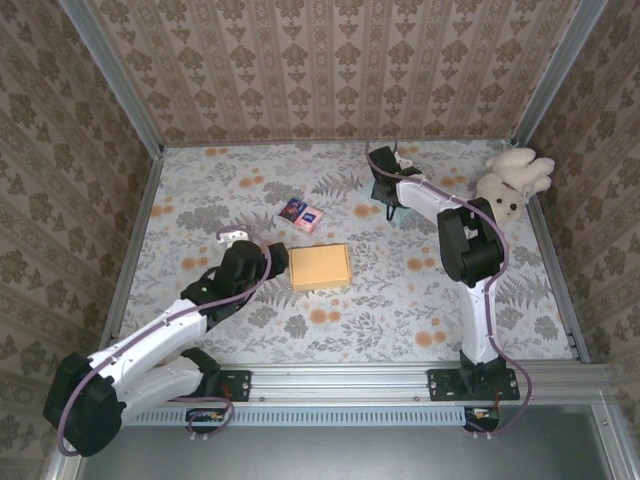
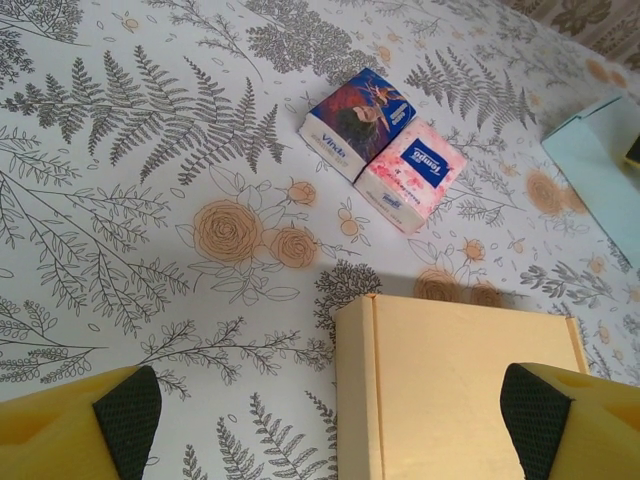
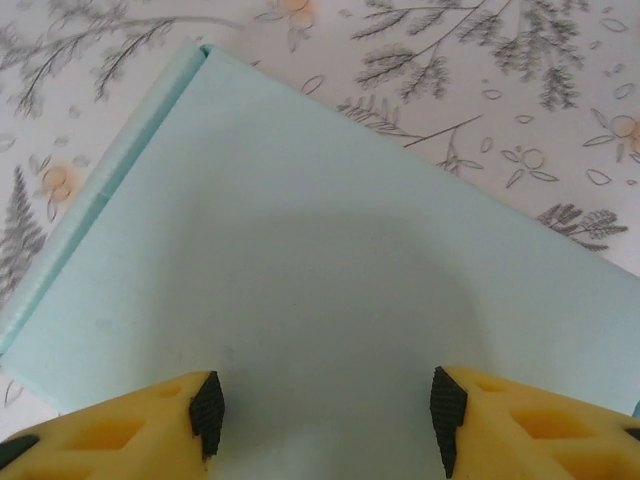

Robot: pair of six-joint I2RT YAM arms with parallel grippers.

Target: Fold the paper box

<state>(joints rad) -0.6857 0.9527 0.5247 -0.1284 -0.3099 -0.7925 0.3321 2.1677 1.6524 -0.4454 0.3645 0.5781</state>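
Left claw [image 1: 272,262]: spread wide, empty, at the left edge of the flat tan cardboard box [image 1: 320,267].

Right claw [image 3: 325,405]: beyond and right of the tan box, over the pale teal paper box [image 3: 330,250], which lies flat. Pads apart, gripping nothing. Cannot tell if they touch it.

Step, as I judge it: tan box looks closed; teal one is in hand, early.

Next move calls for an edge or crease to pinch, since I face a broad flat panel.

Left wrist view: dark blue tissue pack [image 2: 357,120] and pink tissue pack [image 2: 412,172], touching, just beyond the tan box.

Right wrist view: folded strip along the teal box's left side.

Top view: white plush toy [image 1: 512,180], well right of the tan box.
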